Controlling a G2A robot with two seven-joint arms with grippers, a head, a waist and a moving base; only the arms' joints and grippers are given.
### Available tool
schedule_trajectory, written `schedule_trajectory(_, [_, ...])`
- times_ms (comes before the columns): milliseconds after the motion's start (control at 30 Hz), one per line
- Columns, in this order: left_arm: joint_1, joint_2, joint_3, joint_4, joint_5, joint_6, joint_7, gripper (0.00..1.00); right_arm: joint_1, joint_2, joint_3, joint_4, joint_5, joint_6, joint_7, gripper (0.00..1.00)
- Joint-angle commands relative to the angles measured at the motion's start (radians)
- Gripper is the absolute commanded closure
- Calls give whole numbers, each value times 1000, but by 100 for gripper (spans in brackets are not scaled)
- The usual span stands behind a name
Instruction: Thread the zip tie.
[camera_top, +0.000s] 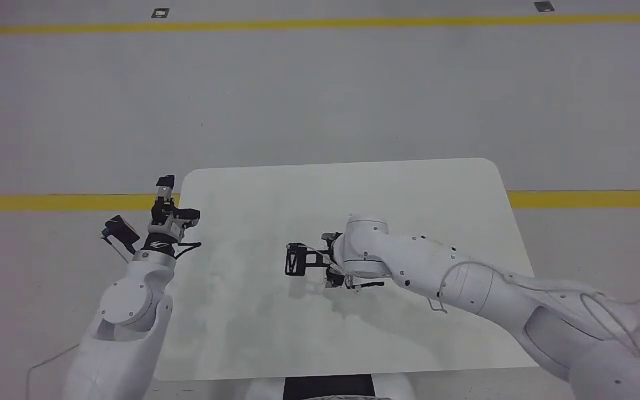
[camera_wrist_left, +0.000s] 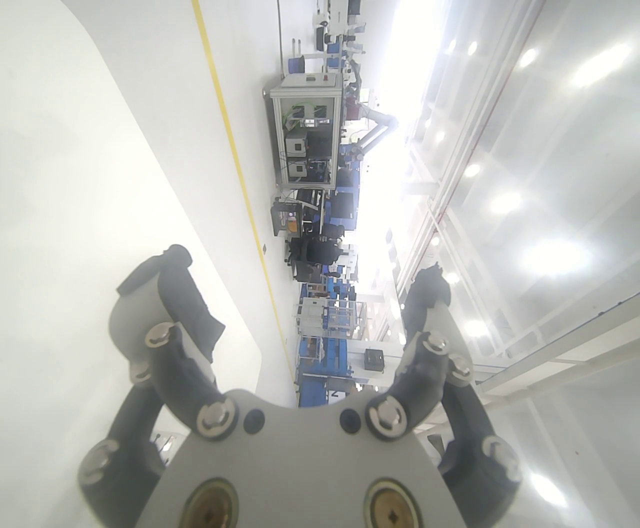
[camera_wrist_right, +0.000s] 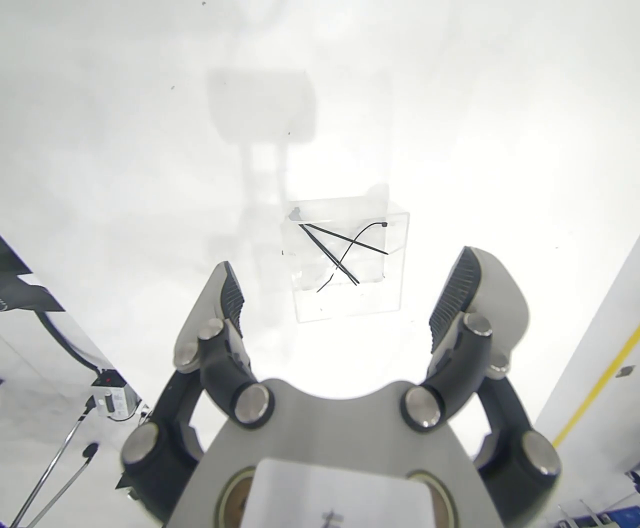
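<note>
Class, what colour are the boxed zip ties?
The zip ties are black; right wrist view.

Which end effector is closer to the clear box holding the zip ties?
Right. The right end effector faces the clear box, just ahead; the left end effector is at the edge of the table, pointing away.

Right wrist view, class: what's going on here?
Threading has not started. The right gripper, jaws open, hangs before a clear plastic box holding thin black zip ties on the white table. The left gripper, jaws also open, sits at the table's edge, holding nothing.
</note>
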Motion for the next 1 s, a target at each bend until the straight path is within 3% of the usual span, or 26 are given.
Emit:
schedule_trajectory(0, [0,0,0,0,0,0,0,0,0,0,0,0,0,0,0,0])
schedule_trajectory(267, [0,0,0,0,0,0,0,0,8,-5,-10,-23,-72,0,53,0])
schedule_trajectory(300, [0,0,0,0,0,0,0,0,8,-6,-10,-28,-80,0,65,48])
schedule_trajectory(633, [0,0,0,0,0,0,0,0,-7,-19,-10,-47,-135,0,121,89])
schedule_trajectory(967, [0,0,0,0,0,0,0,0,-44,-32,-10,-44,-206,0,115,85])
